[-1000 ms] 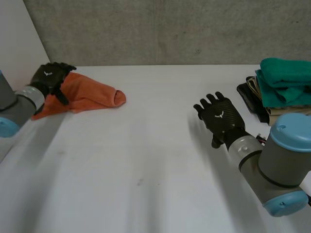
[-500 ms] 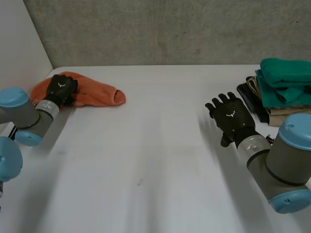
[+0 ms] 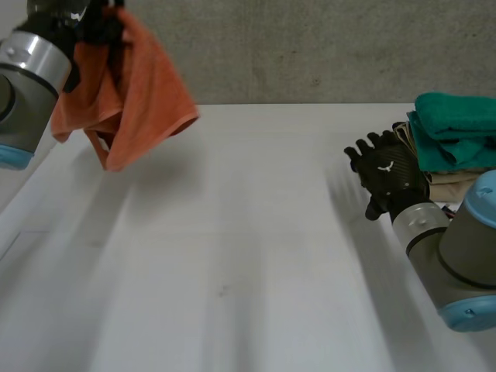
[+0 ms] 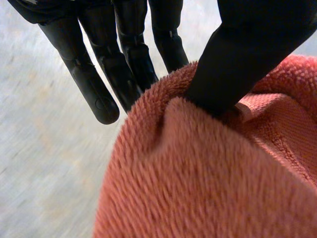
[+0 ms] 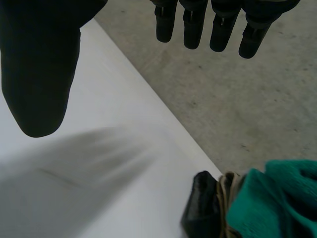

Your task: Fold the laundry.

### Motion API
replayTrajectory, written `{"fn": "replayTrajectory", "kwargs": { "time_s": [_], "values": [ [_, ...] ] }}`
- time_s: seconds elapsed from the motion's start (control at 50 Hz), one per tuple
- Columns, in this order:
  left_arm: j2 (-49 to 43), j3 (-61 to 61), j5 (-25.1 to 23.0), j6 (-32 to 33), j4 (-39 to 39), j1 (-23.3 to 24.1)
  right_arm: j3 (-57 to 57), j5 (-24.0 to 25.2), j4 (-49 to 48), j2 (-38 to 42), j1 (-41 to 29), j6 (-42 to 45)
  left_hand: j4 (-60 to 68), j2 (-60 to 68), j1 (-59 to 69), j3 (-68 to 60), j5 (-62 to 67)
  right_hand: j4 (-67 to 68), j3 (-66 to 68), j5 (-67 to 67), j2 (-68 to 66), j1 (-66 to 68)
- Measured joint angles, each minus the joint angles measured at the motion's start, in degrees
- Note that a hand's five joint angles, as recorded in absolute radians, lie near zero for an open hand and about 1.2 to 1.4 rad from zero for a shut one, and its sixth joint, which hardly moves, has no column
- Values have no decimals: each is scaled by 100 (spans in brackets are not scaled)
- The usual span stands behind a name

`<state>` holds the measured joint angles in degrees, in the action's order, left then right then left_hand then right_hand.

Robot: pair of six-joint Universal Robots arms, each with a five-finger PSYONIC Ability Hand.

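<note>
Dangling bunched from left robot hand [image 3: 77, 15] pinch: orange terry towel [image 3: 143, 85]; right robot hand [image 3: 387, 172] splayed.

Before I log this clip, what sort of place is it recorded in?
Likely a robotics lab, not a home: a white table against a raw concrete wall, a stack of folded cloths at its edge, and the left hand holding an orange towel aloft.
</note>
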<state>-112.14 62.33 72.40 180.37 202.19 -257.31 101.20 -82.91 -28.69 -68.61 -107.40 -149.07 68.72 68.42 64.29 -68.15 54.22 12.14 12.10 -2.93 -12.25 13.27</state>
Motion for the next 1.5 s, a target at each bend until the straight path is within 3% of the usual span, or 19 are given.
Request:
{"fn": "replayTrajectory", "kwargs": {
  "time_s": [0.16,0.3,0.32,0.34,0.36,0.42,0.5,0.62,0.8,0.94,1.02,1.12,1.32,1.42,1.46,1.5],
  "values": [
    [729,1016,-16,-742,-353,1073,-75,-69,53,-107,300,-298,0,0,0,0,113,0,0,-2,0,0],
    [4,1953,70,-210,-968,1873,-246,-105,412,-159,505,-431,-365,-426,-234,418,-107,0,0,-1,0,0],
    [-183,2077,114,-21,-1086,1951,-291,-106,528,-170,534,-450,-1505,-1603,-1397,1459,-1143,0,0,0,0,0],
    [-313,2157,157,127,-1183,1996,-323,-106,614,-179,550,-465,-1868,-1849,-1805,1813,-1492,0,0,-3,0,0],
    [-411,2218,199,256,-1274,2024,-353,-106,706,-190,562,-484,-3237,-3328,-3381,3273,-2851,0,0,-2,0,0],
    [-550,2343,349,595,-1579,2064,-439,-114,1009,-244,580,-572,-5209,-5148,-5224,5091,-4732,0,0,-1,0,0],
    [-227,2453,561,741,-1987,2007,-506,-152,1398,-423,521,-769,-5722,-5652,-5354,5611,-5139,0,0,-2,0,0],
    [956,3041,903,446,-2430,1684,-564,-192,2406,-851,206,-1261,-5722,-5652,-5354,5611,-5139,0,0,-2,0,0],
    [1640,4347,969,425,-2282,1157,-400,49,3837,-915,-482,-1783,-5722,-5665,-5354,5611,-5139,0,0,-2,0,0],
    [987,4788,625,1226,-1364,568,238,117,2995,-699,-1008,-1895,-5722,-5665,-5354,5611,-5138,691,702,-657,-692,616],
    [469,4679,367,1726,-937,266,513,-31,2153,-525,-1244,-1905,-5711,-5660,-5330,5609,-5139,3669,3686,-3596,-3735,3309],
    [100,4502,79,1949,-818,46,640,-262,1486,-374,-1416,-1883,-5418,-5406,-4988,5386,-5035,5495,5468,-5353,-5469,4792],
    [-333,4263,-709,1863,-730,-102,645,-547,1242,-325,-1591,-1734,-4490,-4477,-4001,4449,-4029,5607,5555,-5414,-5479,4792],
    [-496,4091,-960,1693,-674,-14,626,-604,1283,-382,-1612,-1694,-2944,-2920,-2309,2901,-2518,5608,5555,-5414,-5479,4792],
    [-523,4000,-929,1625,-665,17,600,-646,1319,-448,-1601,-1678,-1168,-1148,-497,1139,-786,5608,5555,-5414,-5479,4792],
    [-488,3905,-782,1557,-672,30,551,-700,1383,-557,-1564,-1648,-740,-645,-138,716,-358,5608,5556,-5414,-5479,4792]
  ]
}}
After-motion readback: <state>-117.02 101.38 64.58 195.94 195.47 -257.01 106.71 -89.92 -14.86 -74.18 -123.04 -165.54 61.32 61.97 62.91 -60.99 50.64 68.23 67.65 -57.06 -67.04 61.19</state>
